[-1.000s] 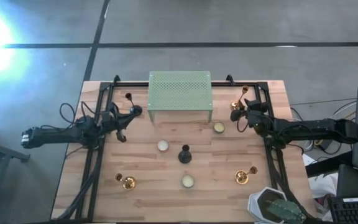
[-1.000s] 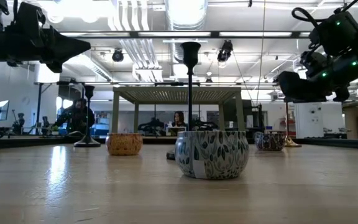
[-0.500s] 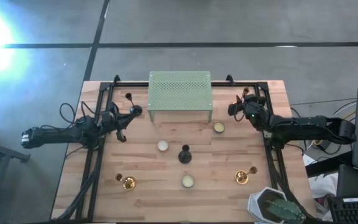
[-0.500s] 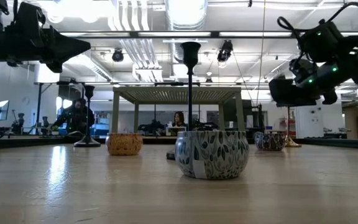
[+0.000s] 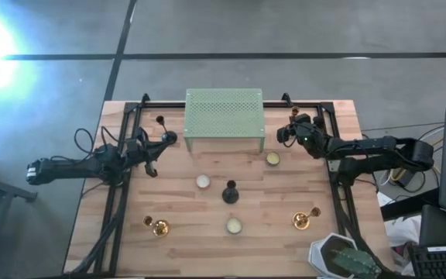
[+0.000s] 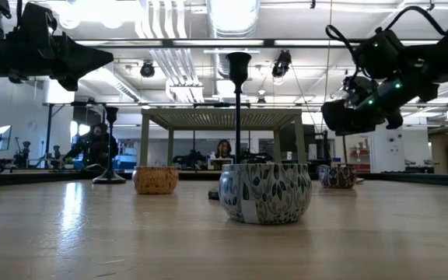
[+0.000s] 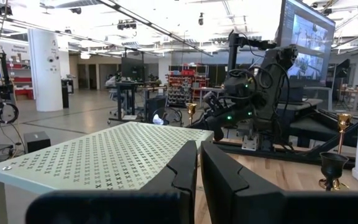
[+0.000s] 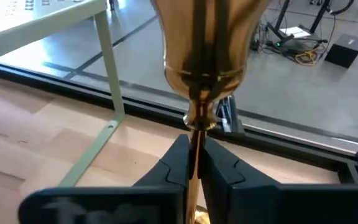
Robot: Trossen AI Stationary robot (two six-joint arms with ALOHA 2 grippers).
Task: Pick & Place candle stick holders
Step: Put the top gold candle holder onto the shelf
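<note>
Between the right gripper (image 8: pixel 194 163) fingers, clamped: a slim, shiny gold candle stick holder (image 8: pixel 199 59).

The wooden desk (image 5: pixel 207 240) holds a green metal stand (image 5: pixel 224 116) at the far side. A black candle holder (image 5: pixel 160 121) stands far left, another black one (image 5: pixel 230 191) in the middle. Two gold holders (image 5: pixel 159 227) (image 5: pixel 303 219) sit near. Three little candle cups (image 5: pixel 272 159) (image 5: pixel 203 181) (image 5: pixel 234 225) sit between them.

On the wooden worktop (image 5: pixel 184 240), the right claw (image 5: pixel 288 132) sits beside the green perforated stand (image 5: pixel 224 112), while a black candle stick holder (image 5: pixel 230 191) stands mid-table and the left claw (image 5: pixel 166 138) waits opposite.
</note>
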